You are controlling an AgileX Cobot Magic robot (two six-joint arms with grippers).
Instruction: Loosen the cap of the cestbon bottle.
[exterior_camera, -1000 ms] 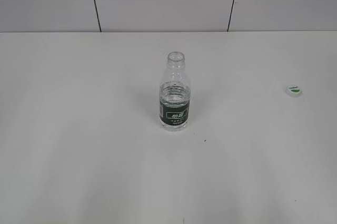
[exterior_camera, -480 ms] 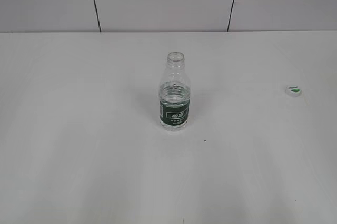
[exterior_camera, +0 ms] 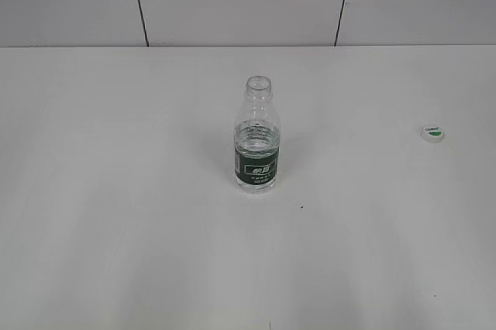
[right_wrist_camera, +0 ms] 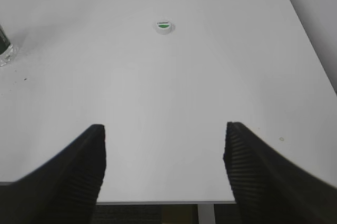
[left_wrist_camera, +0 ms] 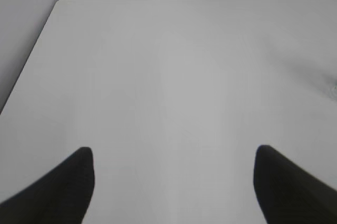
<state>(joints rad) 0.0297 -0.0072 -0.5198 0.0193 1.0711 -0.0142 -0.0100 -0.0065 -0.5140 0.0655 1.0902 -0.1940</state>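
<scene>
The cestbon bottle [exterior_camera: 256, 138] stands upright in the middle of the white table, its threaded neck open with no cap on it. Its base shows at the left edge of the right wrist view [right_wrist_camera: 4, 48]. The cap [exterior_camera: 432, 134] lies on the table far to the right of the bottle, green circle up; it also shows in the right wrist view [right_wrist_camera: 164, 27]. My left gripper [left_wrist_camera: 172, 161] is open and empty over bare table. My right gripper [right_wrist_camera: 164, 140] is open and empty near the table's front edge, well short of the cap. Neither gripper shows in the exterior view.
The white table [exterior_camera: 116, 190] meets a panelled wall at the back. The table's left edge and back corner show in the left wrist view [left_wrist_camera: 31, 61]. Its front and right edges show in the right wrist view [right_wrist_camera: 310, 50].
</scene>
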